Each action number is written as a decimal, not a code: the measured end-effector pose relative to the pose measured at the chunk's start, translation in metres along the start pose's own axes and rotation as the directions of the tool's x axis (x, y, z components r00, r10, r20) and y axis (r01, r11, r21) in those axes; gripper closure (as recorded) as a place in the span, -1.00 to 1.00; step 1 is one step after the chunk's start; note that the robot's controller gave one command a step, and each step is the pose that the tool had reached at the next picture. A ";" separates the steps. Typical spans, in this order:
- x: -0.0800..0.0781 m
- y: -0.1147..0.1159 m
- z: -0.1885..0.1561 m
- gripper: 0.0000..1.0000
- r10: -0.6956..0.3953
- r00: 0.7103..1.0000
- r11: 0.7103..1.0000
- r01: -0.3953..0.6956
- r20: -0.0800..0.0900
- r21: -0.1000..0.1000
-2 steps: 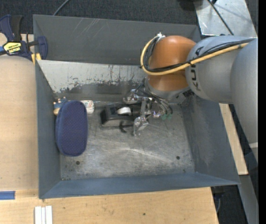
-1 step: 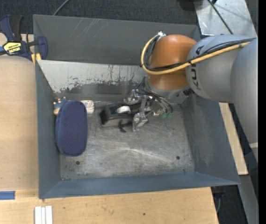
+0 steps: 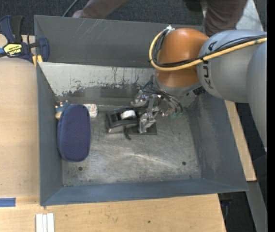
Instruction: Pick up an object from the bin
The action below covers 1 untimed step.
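The end effector [image 3: 147, 114] hangs low over the floor of the grey metal bin [image 3: 127, 188], just toward 1 o'clock from its middle. It sits at the 3 o'clock end of a flat black rectangular thing with a white patch on top [image 3: 120, 119]. Whether it is apart, together or clamped on that thing I cannot tell. A dark blue oval fabric case [image 3: 73, 132] lies at 9 o'clock, well apart. A small white and yellow item [image 3: 92, 110] rests just beside the case's upper end, at 10 o'clock.

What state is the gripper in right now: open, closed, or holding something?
The gripper: cannot be told; it is down at the black object with a white label.
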<state>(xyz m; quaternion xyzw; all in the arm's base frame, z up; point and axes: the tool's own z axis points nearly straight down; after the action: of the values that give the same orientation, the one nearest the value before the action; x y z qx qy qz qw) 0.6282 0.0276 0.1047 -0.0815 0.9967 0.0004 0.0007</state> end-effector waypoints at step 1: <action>0.001 0.000 -0.029 1.00 0.002 1.000 1.000 -0.002 -0.001 0.001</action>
<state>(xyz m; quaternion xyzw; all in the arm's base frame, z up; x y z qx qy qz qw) 0.6277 0.0270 0.1337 -0.0806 0.9967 -0.0004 0.0003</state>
